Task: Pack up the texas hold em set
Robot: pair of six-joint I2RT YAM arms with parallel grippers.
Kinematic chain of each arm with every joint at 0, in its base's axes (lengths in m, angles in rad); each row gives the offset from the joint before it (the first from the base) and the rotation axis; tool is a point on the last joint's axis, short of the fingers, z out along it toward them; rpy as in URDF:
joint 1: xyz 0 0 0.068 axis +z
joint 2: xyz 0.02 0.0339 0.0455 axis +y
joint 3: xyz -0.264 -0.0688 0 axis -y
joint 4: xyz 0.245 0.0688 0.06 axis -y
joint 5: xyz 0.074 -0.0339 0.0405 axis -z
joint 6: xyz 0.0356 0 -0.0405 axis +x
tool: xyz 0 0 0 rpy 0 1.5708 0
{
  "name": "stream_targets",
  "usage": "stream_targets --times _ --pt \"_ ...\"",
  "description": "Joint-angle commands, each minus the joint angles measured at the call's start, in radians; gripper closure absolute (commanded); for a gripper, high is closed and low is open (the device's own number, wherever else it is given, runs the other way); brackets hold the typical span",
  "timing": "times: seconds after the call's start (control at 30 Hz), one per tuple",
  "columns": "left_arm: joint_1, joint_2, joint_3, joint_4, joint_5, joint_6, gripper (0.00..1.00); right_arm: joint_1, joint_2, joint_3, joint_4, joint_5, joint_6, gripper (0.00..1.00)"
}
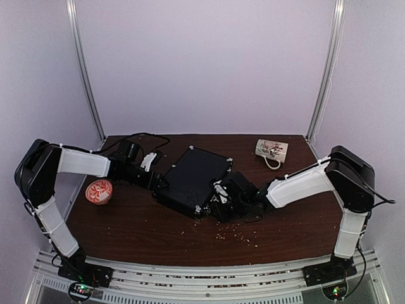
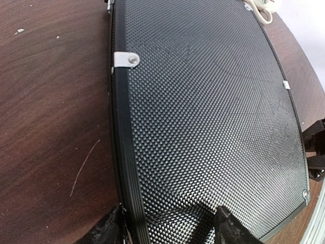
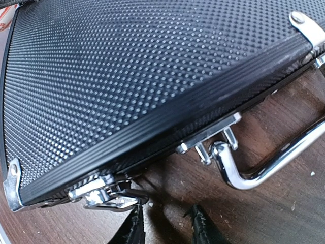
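Observation:
The black dimpled briefcase (image 1: 193, 180) lies flat and closed in the middle of the table. My left gripper (image 1: 158, 180) is at its left edge; in the left wrist view it (image 2: 167, 230) is open, one finger outside the rim and one over the lid (image 2: 203, 112). My right gripper (image 1: 215, 204) is at the case's right side. In the right wrist view it (image 3: 167, 229) is open and empty, its left finger (image 3: 133, 229) just below the silver latch (image 3: 104, 195), left of the chrome handle (image 3: 264, 170). No chips, card decks or buttons show.
An orange-red patterned dish (image 1: 99, 191) sits at the left by my left arm. A white printed mug (image 1: 271, 149) lies at the back right, also showing in the left wrist view (image 2: 261, 6). Small crumbs (image 1: 237, 235) are scattered on the brown table in front of the case.

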Motion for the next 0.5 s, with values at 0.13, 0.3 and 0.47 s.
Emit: stream_targets --times 0.13,0.3,0.47 --pt "-0.004 0.003 0.003 0.026 0.028 0.012 0.47 -0.034 0.051 0.0 0.06 -0.07 -0.009 0.71" --pt "-0.006 -0.003 -0.007 0.026 0.036 0.008 0.47 -0.037 0.062 -0.002 0.061 -0.144 -0.006 0.7" --pt "-0.012 0.001 -0.007 0.025 0.041 0.007 0.44 -0.039 0.003 -0.059 0.095 -0.171 0.046 0.68"
